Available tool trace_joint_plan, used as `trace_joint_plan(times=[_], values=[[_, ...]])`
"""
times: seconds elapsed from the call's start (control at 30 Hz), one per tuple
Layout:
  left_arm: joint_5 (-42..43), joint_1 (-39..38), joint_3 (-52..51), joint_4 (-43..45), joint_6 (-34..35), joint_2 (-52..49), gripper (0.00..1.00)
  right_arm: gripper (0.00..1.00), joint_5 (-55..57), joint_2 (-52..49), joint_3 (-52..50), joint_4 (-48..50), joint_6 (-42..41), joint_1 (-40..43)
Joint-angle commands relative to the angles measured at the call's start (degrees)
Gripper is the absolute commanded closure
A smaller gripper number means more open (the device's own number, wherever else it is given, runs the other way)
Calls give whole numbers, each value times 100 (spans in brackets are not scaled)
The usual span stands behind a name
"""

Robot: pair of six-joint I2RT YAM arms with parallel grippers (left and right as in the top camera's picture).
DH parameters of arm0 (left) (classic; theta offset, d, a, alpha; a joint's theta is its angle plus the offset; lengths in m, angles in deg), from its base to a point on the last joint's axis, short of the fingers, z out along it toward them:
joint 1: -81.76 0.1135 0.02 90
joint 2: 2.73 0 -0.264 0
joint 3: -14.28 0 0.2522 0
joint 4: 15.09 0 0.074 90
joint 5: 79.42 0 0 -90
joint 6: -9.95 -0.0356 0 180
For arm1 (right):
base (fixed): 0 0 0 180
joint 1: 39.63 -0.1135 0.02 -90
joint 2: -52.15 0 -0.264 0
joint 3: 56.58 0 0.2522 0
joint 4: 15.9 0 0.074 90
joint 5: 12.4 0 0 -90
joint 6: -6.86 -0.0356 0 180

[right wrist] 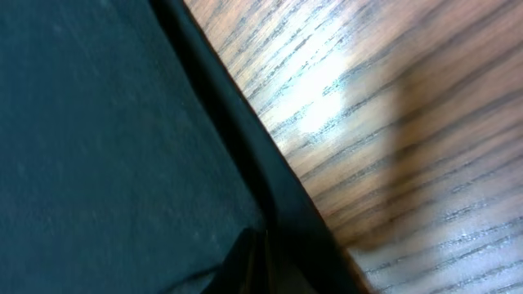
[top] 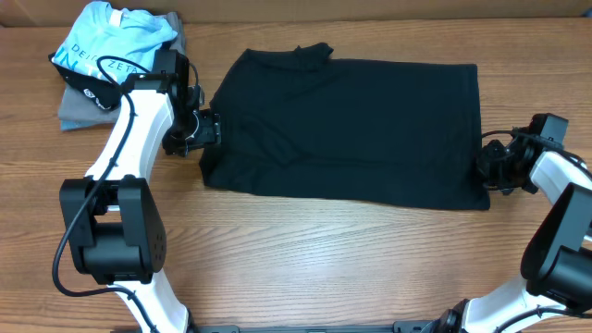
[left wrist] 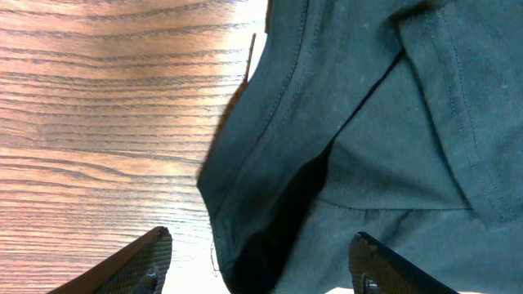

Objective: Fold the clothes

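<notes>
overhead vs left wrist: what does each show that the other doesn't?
Overhead only: the whole black T-shirt partly folded over, a light blue shirt piled on a grey shirt at far left, and the right gripper at the opposite end. Left wrist only: seam stitching, an overlapping cloth layer, and the left gripper jaws wide apart with the cloth edge between them. Both: the T-shirt and the wood table.

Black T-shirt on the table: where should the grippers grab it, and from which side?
Probably take the plain black short-sleeved T-shirt at its two short ends: left gripper from the left onto the layered, hemmed edge, right gripper from the right near the front corner. It lies flat, so only its edges give cloth to pinch.
</notes>
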Motion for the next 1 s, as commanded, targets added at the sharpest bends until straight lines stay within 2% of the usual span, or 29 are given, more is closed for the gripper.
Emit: trace_joint_plan(times=[0.0, 0.23, 0.57, 0.6, 0.63, 0.67, 0.97], values=[[63, -11, 129, 9, -111, 17, 28, 96, 63, -15, 431, -293, 15, 74], [63, -13, 129, 11, -111, 17, 28, 96, -7, -15, 1259, -1150, 26, 101], [168, -13, 129, 76, -116, 17, 28, 96, -107, -15, 1340, -1309, 22, 94], [229, -13, 127, 103, -133, 17, 28, 89, -105, -15, 1340, -1298, 22, 94], [267, -13, 127, 122, -133, 17, 28, 67, -96, -15, 1340, -1296, 22, 94], [282, -15, 127, 138, -133, 17, 28, 51, -28, -17, 1340, -1296, 22, 94], [280, -17, 127, 98, -133, 17, 27, 51, 387, -90, 1152, -997, 22, 87]])
